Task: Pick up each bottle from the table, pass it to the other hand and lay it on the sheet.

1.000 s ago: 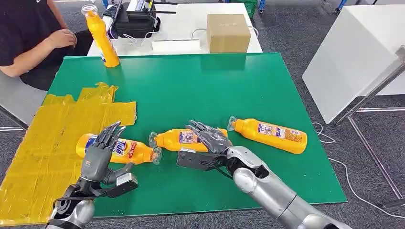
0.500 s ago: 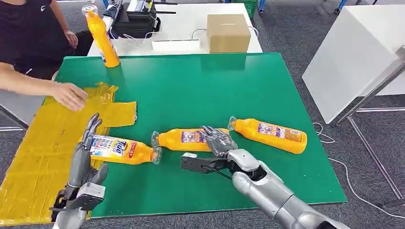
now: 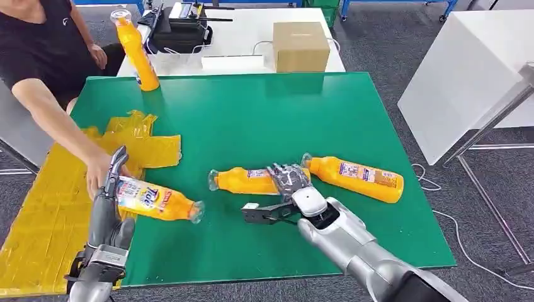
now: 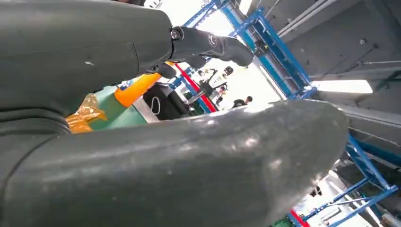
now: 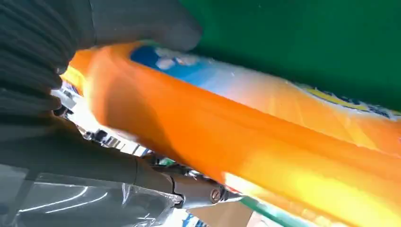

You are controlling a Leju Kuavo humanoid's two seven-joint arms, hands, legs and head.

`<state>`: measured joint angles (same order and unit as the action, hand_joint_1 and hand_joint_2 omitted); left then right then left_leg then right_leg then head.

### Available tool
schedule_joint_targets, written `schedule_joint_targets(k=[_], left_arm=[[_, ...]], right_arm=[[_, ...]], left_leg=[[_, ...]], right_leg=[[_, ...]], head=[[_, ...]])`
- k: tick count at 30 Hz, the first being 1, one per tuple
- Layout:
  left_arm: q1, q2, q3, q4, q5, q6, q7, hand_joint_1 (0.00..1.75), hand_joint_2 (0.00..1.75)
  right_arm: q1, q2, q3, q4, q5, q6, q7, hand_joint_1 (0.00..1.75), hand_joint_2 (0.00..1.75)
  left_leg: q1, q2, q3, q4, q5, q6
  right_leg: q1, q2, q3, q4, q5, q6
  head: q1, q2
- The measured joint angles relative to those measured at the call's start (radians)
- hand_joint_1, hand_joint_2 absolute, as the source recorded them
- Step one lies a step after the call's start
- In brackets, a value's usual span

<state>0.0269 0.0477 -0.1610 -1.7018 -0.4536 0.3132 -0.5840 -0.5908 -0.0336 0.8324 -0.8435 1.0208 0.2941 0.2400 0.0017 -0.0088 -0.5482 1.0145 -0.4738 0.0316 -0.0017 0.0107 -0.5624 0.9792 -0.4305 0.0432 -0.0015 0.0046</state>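
Head view: four orange bottles on the green table point(image 3: 264, 119). One stands upright at the upper left of the frame point(image 3: 137, 51). A second bottle with a "Tide" label point(image 3: 154, 200) lies at lower left, its base over the edge of the yellow sheet point(image 3: 50, 207), cap end on green. A person's hand point(image 3: 97, 173) at left rests on or beside that bottle's base; contact cannot be told.

Left hand point(image 3: 112, 189) is raised beside the same bottle, fingers extended upward along its base end and not wrapped round it. It looks released, holding nothing.

Right hand point(image 3: 291, 182), centre-low in the frame, lies over the middle bottle point(image 3: 247, 180), fingers draped across its base end. Just right of it lies the fourth bottle point(image 3: 356, 177), cap toward the hand.

Right wrist view adds what the head view lacks: the orange bottle body point(image 5: 246, 137) runs close across the frame, thumb on one side, dark fingers point(image 5: 189, 187) under the other. The hand is grasping the bottle.

Left wrist view: thumb and fingertips point(image 4: 213, 45) apart with open air between them, and a piece of the upright bottle and sheet behind.

Beyond the table's far edge: a cardboard box point(image 3: 301, 45) and a black bag point(image 3: 179, 31) on a white table.
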Motion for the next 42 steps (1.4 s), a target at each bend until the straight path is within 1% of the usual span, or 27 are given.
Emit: schedule_joint_targets(k=[2,5,10,17,18,19,23,24,25,26,30,36,38,39,40,41,42], left_arm=[[-0.009,0.000,-0.004,0.004,0.013,0.001,-0.007,0.00,0.00],[-0.021,0.000,-0.008,0.011,0.035,0.007,-0.012,0.00,0.00],[-0.031,0.000,-0.016,0.024,0.042,0.009,-0.014,0.00,0.00],[-0.039,0.001,-0.018,0.035,0.042,0.009,-0.015,0.00,0.00],[-0.041,0.001,-0.018,0.037,0.045,0.009,-0.016,0.00,0.00],[-0.044,0.002,-0.020,0.039,0.049,0.009,-0.018,0.00,0.00],[-0.055,0.005,-0.031,0.050,0.065,0.012,-0.028,0.00,0.00],[-0.056,0.006,-0.032,0.052,0.068,0.013,-0.028,0.00,0.00],[-0.059,0.007,-0.032,0.053,0.073,0.013,-0.029,0.00,0.00],[-0.062,0.007,-0.033,0.054,0.077,0.013,-0.031,0.00,0.00],[-0.071,0.010,-0.035,0.059,0.088,0.013,-0.036,0.00,0.00],[-0.089,0.015,-0.054,0.078,0.106,-0.003,-0.034,0.00,0.00],[-0.092,0.016,-0.060,0.085,0.121,-0.016,-0.026,0.00,0.00],[-0.092,0.016,-0.061,0.086,0.137,-0.028,-0.023,0.00,1.75],[-0.092,0.016,-0.061,0.086,0.165,-0.049,-0.016,0.00,1.75],[-0.090,0.015,-0.061,0.085,0.214,-0.085,0.002,0.00,1.75],[-0.085,0.012,-0.059,0.085,0.275,-0.130,0.026,0.00,1.75]], right_arm=[[-0.009,-0.003,0.003,0.013,-0.002,0.015,-0.022,1.75,1.75],[-0.018,-0.008,0.005,0.030,-0.015,0.024,-0.049,1.75,1.75],[-0.024,-0.012,0.006,0.044,-0.023,0.027,-0.056,1.75,1.75],[-0.030,-0.014,0.007,0.053,-0.026,0.032,-0.065,1.75,1.75],[-0.032,-0.015,0.007,0.055,-0.030,0.038,-0.068,0.16,1.75],[-0.034,-0.016,0.008,0.055,-0.036,0.044,-0.071,0.00,1.75],[-0.023,-0.030,0.013,0.065,-0.049,0.058,-0.086,0.00,1.75],[-0.023,-0.031,0.014,0.066,-0.047,0.057,-0.086,0.00,1.75],[-0.022,-0.032,0.015,0.067,-0.047,0.056,-0.086,1.52,1.75],[-0.022,-0.034,0.016,0.070,-0.045,0.055,-0.086,1.75,1.75],[-0.022,-0.037,0.025,0.078,-0.050,0.055,-0.087,1.75,1.75],[-0.018,-0.050,0.014,0.081,-0.121,0.056,-0.091,1.75,1.75],[-0.018,-0.053,0.005,0.080,-0.172,0.054,-0.092,1.75,1.75],[-0.017,-0.053,-0.006,0.079,-0.205,0.044,-0.095,1.75,1.75],[-0.012,-0.052,-0.021,0.075,-0.247,0.026,-0.098,1.75,1.75],[-0.003,-0.052,-0.039,0.066,-0.301,-0.001,-0.101,1.75,1.75],[0.009,-0.052,-0.060,0.046,-0.358,-0.031,-0.101,1.75,1.75]], left_leg=[[0.000,0.000,0.005,0.000,-0.001,0.000],[0.000,0.000,0.010,0.000,-0.003,0.000],[0.000,0.000,0.014,0.000,-0.003,0.000],[0.000,0.000,0.015,0.000,-0.003,0.000],[0.000,0.000,0.015,0.000,-0.003,0.000],[0.000,0.000,0.015,0.000,-0.003,0.000],[-0.001,0.000,0.015,0.000,-0.003,0.000],[-0.001,0.001,0.015,0.000,-0.003,0.000],[0.000,0.001,0.016,0.000,-0.003,0.000],[0.000,0.001,0.016,0.000,-0.003,0.000],[0.000,0.001,0.019,0.000,-0.004,0.000],[0.000,0.000,0.022,0.000,-0.004,0.000],[0.000,0.000,0.023,0.000,-0.004,0.000],[0.000,0.000,0.023,0.000,-0.003,0.000],[0.000,0.000,0.022,0.000,-0.003,0.000],[0.000,0.000,0.021,0.000,-0.003,0.000],[0.000,0.000,0.020,0.000,-0.002,0.000]], right_leg=[[0.000,0.000,-0.002,-0.001,-0.002,-0.002],[0.000,0.000,0.002,-0.001,-0.003,-0.003],[0.000,0.000,0.005,-0.001,-0.002,-0.003],[0.000,0.000,0.006,-0.001,-0.002,-0.003],[0.000,0.000,0.006,-0.001,-0.002,-0.003],[0.000,0.000,0.007,-0.001,-0.002,-0.003],[0.000,0.000,0.007,-0.001,-0.002,-0.003],[0.000,0.000,0.007,-0.001,-0.002,-0.002],[0.000,0.000,0.007,-0.001,-0.002,-0.003],[0.000,0.000,0.007,-0.001,-0.002,-0.003],[0.000,0.001,0.009,-0.001,-0.003,-0.003],[0.000,0.000,0.013,-0.002,-0.002,-0.003],[0.000,0.000,0.014,-0.002,-0.002,-0.003],[0.000,0.000,0.015,-0.001,-0.002,-0.003],[0.000,0.000,0.017,-0.001,-0.002,-0.003],[0.000,0.000,0.024,-0.001,-0.002,-0.002],[0.000,0.000,0.023,-0.001,-0.001,-0.002]], head=[[0.000,0.000],[0.000,0.000],[0.000,0.000],[0.000,0.000],[0.000,0.000],[0.000,0.000],[0.001,0.000],[-0.002,0.000],[0.000,0.000],[0.000,0.000],[-0.001,0.000],[0.000,0.000],[0.000,0.000],[0.000,0.000],[0.000,0.000],[0.000,0.000],[0.000,0.000]])
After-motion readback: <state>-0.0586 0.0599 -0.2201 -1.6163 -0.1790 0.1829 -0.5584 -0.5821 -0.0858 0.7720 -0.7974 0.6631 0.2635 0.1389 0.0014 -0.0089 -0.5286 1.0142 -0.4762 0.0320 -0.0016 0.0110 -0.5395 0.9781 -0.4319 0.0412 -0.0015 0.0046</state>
